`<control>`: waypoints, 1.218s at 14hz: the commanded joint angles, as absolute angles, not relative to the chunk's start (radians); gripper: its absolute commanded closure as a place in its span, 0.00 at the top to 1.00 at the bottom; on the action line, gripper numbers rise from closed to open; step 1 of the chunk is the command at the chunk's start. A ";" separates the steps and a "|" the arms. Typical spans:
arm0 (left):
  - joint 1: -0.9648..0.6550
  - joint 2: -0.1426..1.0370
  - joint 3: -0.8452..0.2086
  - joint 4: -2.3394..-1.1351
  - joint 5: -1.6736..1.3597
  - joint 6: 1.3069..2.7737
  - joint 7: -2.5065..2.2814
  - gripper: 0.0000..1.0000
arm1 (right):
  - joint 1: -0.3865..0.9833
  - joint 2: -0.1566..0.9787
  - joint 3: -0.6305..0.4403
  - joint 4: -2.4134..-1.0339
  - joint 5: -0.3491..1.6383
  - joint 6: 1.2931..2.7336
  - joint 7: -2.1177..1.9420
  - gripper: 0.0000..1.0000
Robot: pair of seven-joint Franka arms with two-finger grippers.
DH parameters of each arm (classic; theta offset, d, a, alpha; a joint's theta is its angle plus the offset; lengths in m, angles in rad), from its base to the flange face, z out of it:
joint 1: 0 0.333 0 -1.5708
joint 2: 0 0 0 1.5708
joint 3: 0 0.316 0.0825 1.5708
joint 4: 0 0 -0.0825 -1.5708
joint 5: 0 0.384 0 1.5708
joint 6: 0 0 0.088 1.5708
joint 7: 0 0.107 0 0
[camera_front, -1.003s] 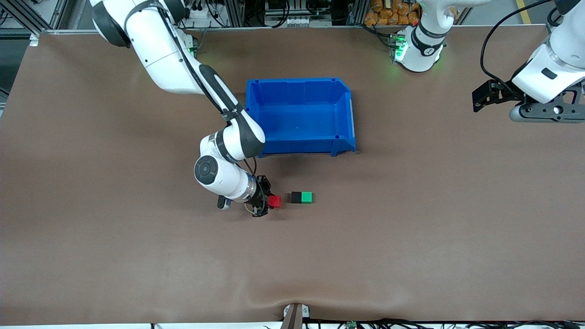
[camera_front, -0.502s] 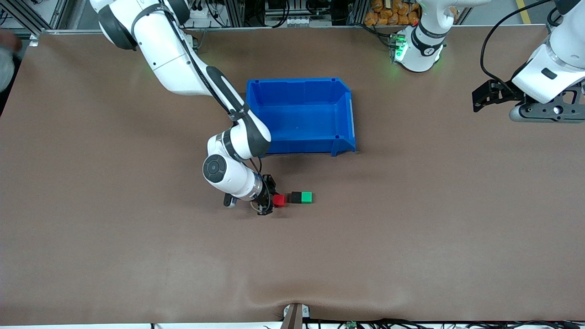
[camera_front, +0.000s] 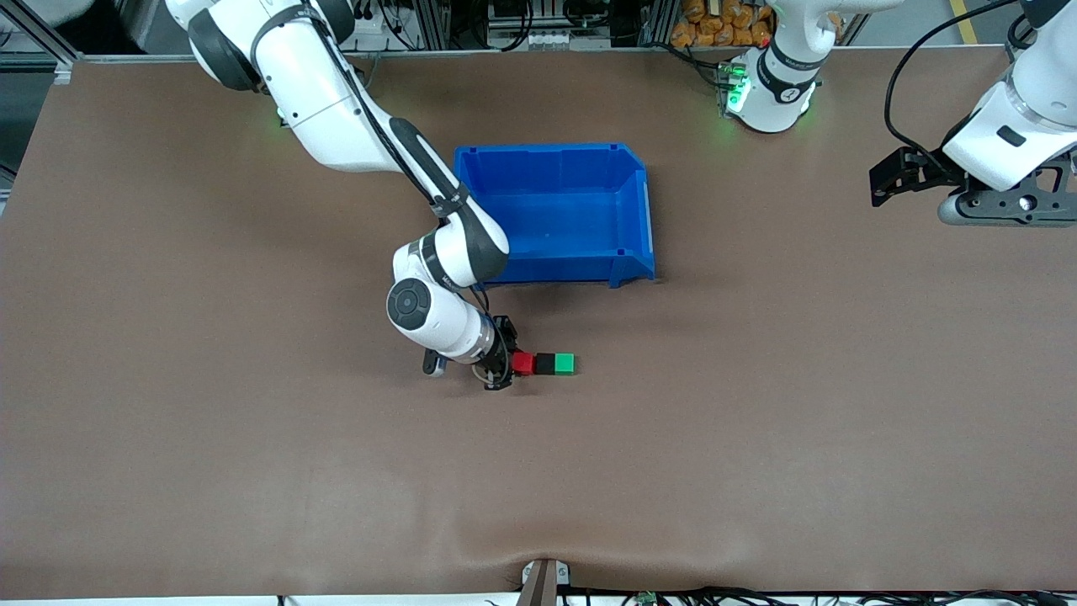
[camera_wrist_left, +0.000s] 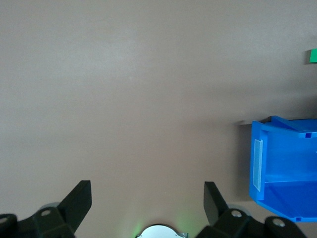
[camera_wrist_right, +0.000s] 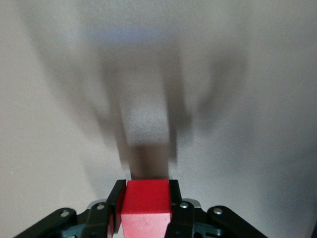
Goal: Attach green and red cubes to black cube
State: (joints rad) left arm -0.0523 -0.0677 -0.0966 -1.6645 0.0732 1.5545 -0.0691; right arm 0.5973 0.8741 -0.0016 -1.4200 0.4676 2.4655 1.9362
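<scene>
The red cube (camera_front: 523, 364), black cube (camera_front: 545, 364) and green cube (camera_front: 565, 364) lie in one row on the brown table, the black one in the middle. The red cube meets the black cube's side toward the right arm's end. My right gripper (camera_front: 508, 364) is shut on the red cube (camera_wrist_right: 146, 206), which fills the space between its fingers (camera_wrist_right: 115, 203). My left gripper (camera_front: 893, 178) is open and empty, held high over the left arm's end of the table, waiting. In the left wrist view its fingers (camera_wrist_left: 79, 198) stand wide apart, and an edge of the green cube (camera_wrist_left: 312, 55) shows.
A blue bin (camera_front: 471, 210) stands empty on the table, farther from the front camera than the cubes, and shows in the left wrist view (camera_wrist_left: 285, 168). The right arm's forearm and wrist (camera_front: 437, 278) hang over its corner.
My right gripper has carried the red cube toward the left arm's end, closing the gap to the black cube until they meet. The left arm has not moved.
</scene>
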 commanded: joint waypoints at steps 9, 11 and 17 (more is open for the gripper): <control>-0.052 -0.078 -0.100 -1.672 0.068 1.539 -0.060 1.00 | 0.624 0.919 -0.014 -1.391 0.469 2.500 1.962 0.00; -0.054 -0.077 -0.100 -1.671 0.067 1.539 -0.060 1.00 | 0.626 0.920 -0.014 -1.390 0.469 2.500 1.962 0.00; -0.055 -0.074 -0.100 -1.669 0.066 1.539 -0.063 1.00 | 0.626 0.920 -0.015 -1.388 0.466 2.499 1.960 0.27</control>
